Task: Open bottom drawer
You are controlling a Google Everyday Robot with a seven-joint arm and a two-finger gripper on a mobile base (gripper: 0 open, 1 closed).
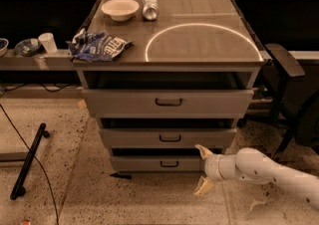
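Note:
The bottom drawer (149, 164) is the shortest and narrowest grey front of the three, low on the cabinet, with a small dark loop handle (169, 164) at its middle. It stands slightly out from the cabinet. My gripper (203, 168) is at the end of the white arm coming in from the lower right. It sits at the right end of the bottom drawer front, right of the handle. Its two tan fingers are spread apart, one at the drawer's top edge, one lower near the floor. It holds nothing.
The middle drawer (169, 138) and top drawer (168, 102) also stand partly out. On the cabinet top lie a white bowl (120, 8), a can (149, 7) and a chip bag (97, 46). A black chair (291, 99) stands right, a black bar (29, 162) lies left.

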